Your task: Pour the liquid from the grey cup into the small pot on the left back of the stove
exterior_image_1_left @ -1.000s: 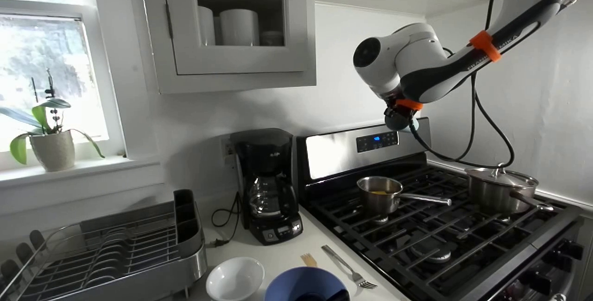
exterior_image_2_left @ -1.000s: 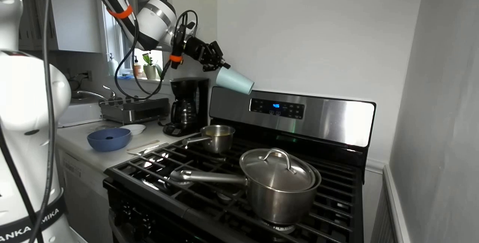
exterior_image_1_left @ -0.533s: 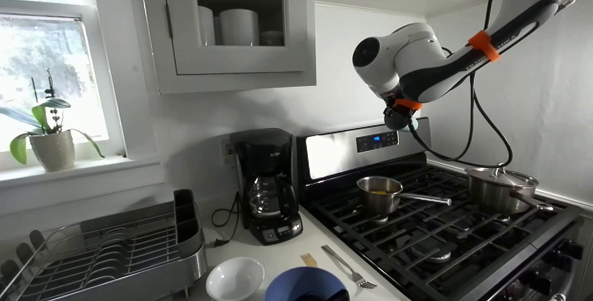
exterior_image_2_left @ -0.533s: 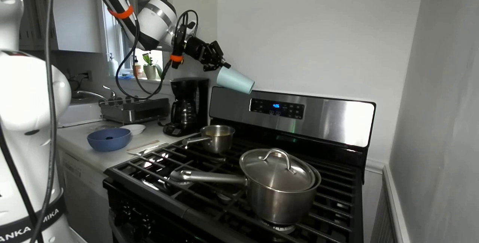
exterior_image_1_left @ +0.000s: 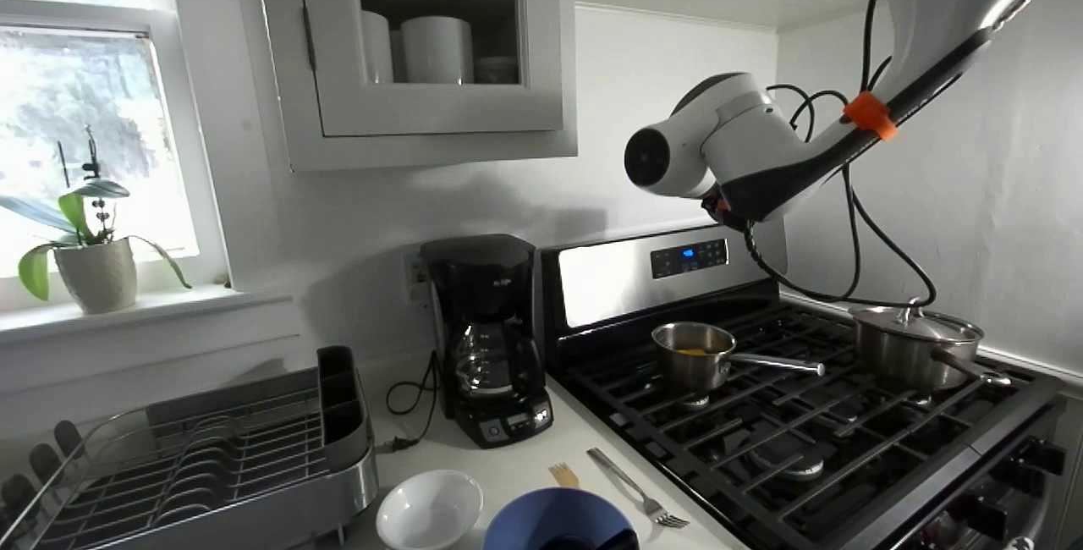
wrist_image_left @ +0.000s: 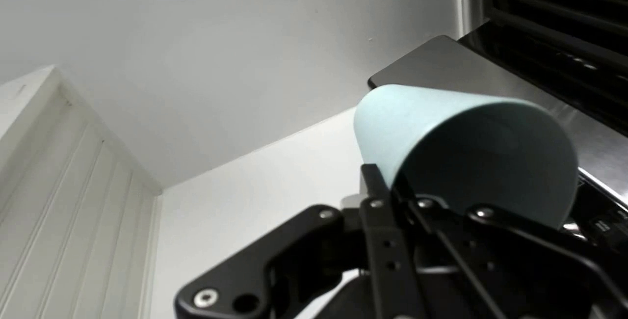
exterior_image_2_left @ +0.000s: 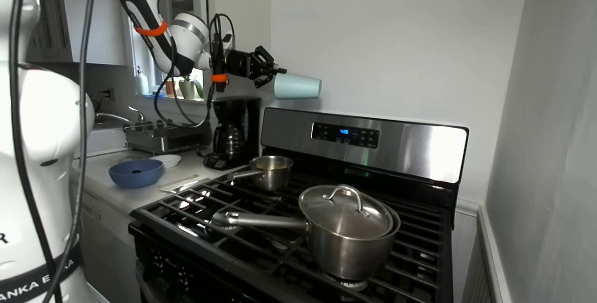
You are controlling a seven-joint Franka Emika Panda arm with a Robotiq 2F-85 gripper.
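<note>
My gripper (exterior_image_2_left: 281, 71) is shut on the rim wall of the pale cup (exterior_image_2_left: 297, 86), which looks light blue-grey. In the wrist view my fingers (wrist_image_left: 387, 181) pinch the cup wall (wrist_image_left: 397, 118), one inside and one outside. The cup lies nearly horizontal, mouth toward the gripper; its inside is dark and no liquid shows. In an exterior view it is in the air, above and right of the small pot (exterior_image_2_left: 271, 175). The small pot (exterior_image_1_left: 694, 364) stands at the back left of the stove (exterior_image_1_left: 601, 283) with something yellow inside. Gripper and cup are hidden behind the arm in that view.
A larger lidded pot (exterior_image_2_left: 350, 247) stands on the grates, its handle pointing left. A black coffee maker (exterior_image_1_left: 486, 338) is beside the stove. A blue bowl (exterior_image_2_left: 135, 175), a white bowl (exterior_image_1_left: 430, 509) and a fork (exterior_image_1_left: 630, 482) lie on the counter. A cabinet (exterior_image_1_left: 440, 114) hangs above.
In the last half second the wrist has tilted up. The cup has swung from base-down slant to nearly horizontal and risen a little. The pots have not moved.
</note>
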